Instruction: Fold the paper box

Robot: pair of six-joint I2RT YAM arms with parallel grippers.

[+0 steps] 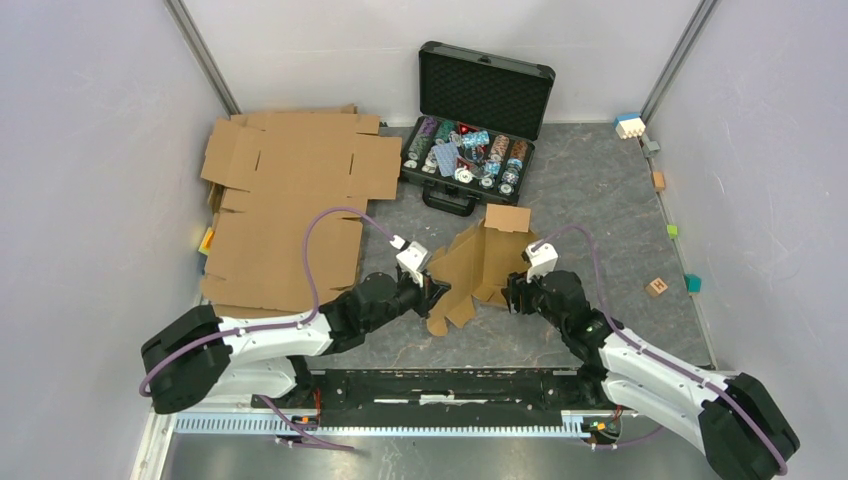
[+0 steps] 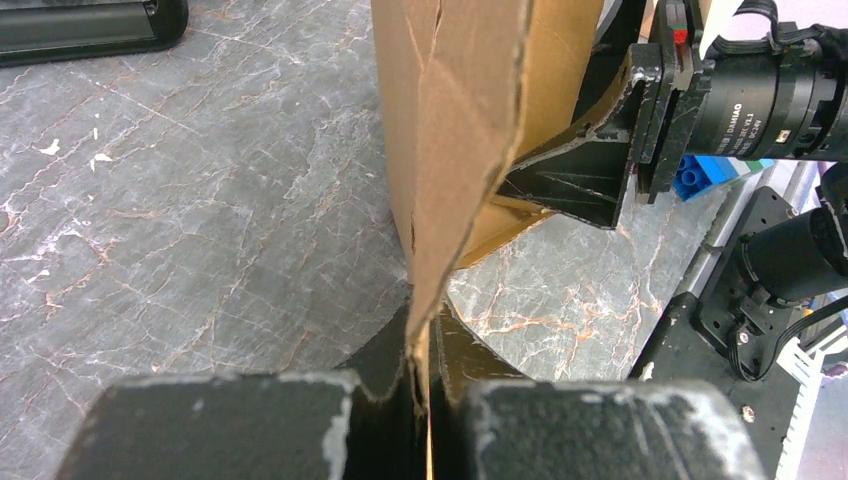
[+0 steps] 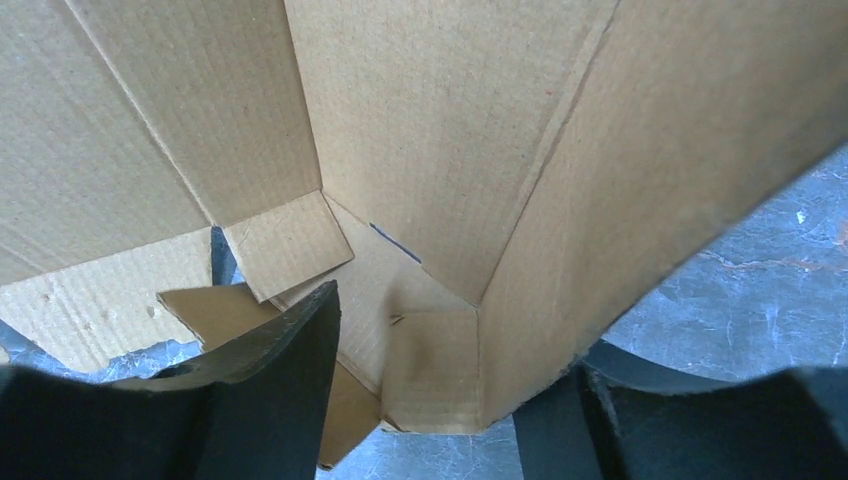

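The paper box (image 1: pixel 480 262) stands half-formed on the mat at the middle, its brown walls up and loose flaps spread at its base. My left gripper (image 1: pixel 432 290) is shut on the thin edge of a left flap; the left wrist view shows the cardboard (image 2: pixel 460 120) pinched between the jaws (image 2: pixel 428 340). At the box's right side, my right gripper (image 1: pixel 512 293) is open. In the right wrist view it straddles a corner wall (image 3: pixel 560 230), one finger (image 3: pixel 280 380) inside with a gap to the cardboard, the other outside against the wall.
An open black case of chips (image 1: pixel 478 125) sits behind the box. Bigger flat cardboard sheets (image 1: pixel 290 200) lie at the back left. Small blocks (image 1: pixel 657 287) dot the right edge, with a white and blue one (image 1: pixel 629 125) at the back right corner.
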